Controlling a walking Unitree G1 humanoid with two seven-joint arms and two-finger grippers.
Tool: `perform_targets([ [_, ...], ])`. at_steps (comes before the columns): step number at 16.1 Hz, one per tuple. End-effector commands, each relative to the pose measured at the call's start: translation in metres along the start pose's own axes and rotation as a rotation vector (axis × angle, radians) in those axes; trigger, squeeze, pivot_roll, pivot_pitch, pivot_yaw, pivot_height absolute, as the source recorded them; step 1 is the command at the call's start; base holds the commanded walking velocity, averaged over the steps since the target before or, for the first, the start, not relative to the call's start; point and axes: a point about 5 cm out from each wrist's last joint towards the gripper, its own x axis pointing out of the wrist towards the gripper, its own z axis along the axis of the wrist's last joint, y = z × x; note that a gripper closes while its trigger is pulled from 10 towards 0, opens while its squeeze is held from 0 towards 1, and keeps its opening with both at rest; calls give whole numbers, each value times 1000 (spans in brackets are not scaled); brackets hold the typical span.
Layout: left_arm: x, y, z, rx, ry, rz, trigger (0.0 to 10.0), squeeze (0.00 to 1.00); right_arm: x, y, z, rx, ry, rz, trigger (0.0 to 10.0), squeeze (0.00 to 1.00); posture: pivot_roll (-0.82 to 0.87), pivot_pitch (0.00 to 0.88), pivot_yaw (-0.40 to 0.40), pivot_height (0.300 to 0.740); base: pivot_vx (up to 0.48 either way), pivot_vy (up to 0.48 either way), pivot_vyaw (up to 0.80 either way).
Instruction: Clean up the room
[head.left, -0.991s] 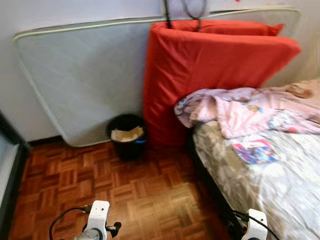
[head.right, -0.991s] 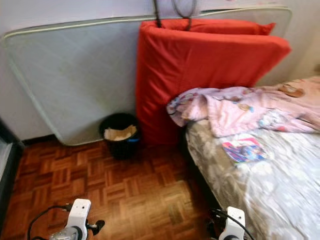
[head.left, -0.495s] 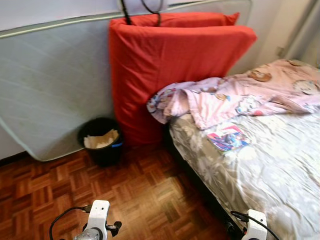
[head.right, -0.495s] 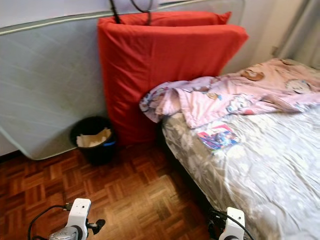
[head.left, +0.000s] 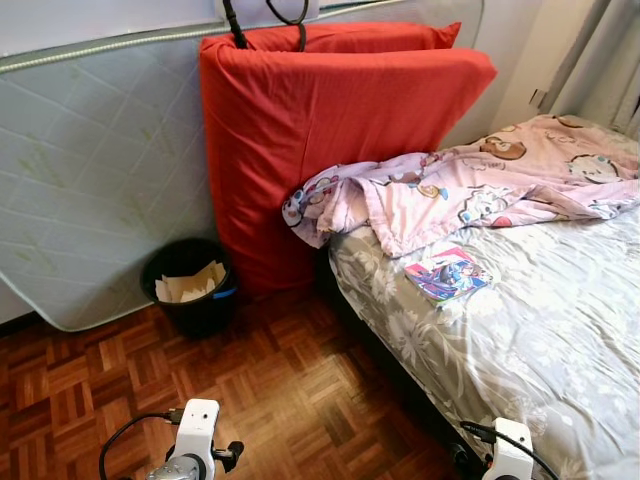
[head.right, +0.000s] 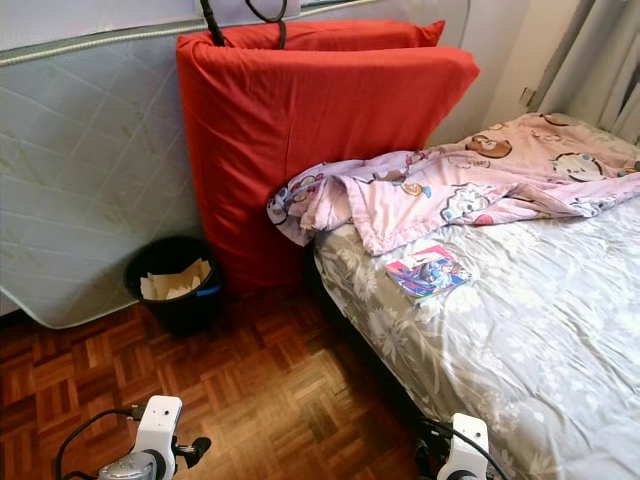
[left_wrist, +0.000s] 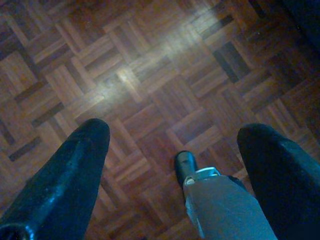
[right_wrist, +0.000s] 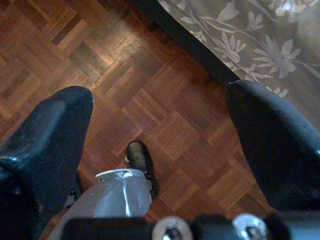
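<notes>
We see a colourful packet (head.left: 447, 276) right of centre on the bed (head.left: 540, 340), below the pink blanket (head.left: 470, 185). A black bin (head.left: 188, 285) sits left of centre. Our left tool (left_wrist: 175, 165) and right tool (right_wrist: 160, 140) hang spread over the wooden floor (head.left: 280, 390).

A bed (head.left: 540, 350) carries a pink blanket (head.left: 470, 185) and a booklet (head.left: 447, 275).

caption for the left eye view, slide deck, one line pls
Bedroom before cleanup: colourful packet on the grey floral bed, crumpled pink blanket, black bin beside red mattress.
</notes>
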Motion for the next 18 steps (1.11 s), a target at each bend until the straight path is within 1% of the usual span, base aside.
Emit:
perform_targets([
  [1,0,0,-4,1,21,0,10000,0,0,-1,-2,0,12,-2,10000,0,14,0,-27,740,0,0,-800],
  [3,0,0,-3,12,21,1,10000,0,0,-1,-2,-1,12,-1,10000,0,13,0,-27,740,0,0,-800],
  [4,0,1,-3,45,24,2,10000,0,0,-1,-2,-2,13,-1,10000,0,13,0,-28,740,0,-364,-800],
  [5,0,1,-3,54,25,-2,10000,0,0,-1,-2,-3,13,-1,10000,0,15,0,-28,740,0,-480,-800],
  [6,0,1,-3,36,27,4,10000,0,0,-1,-2,-4,12,0,10000,0,14,0,-28,740,0,-480,-800],
  [7,0,1,-4,19,30,8,10000,0,0,-1,-2,-4,12,0,10000,0,14,0,-28,740,0,0,-800],
  [18,0,0,-4,0,27,3,10000,0,0,-2,-2,-4,14,2,10000,0,15,0,-29,740,0,0,-800],
])
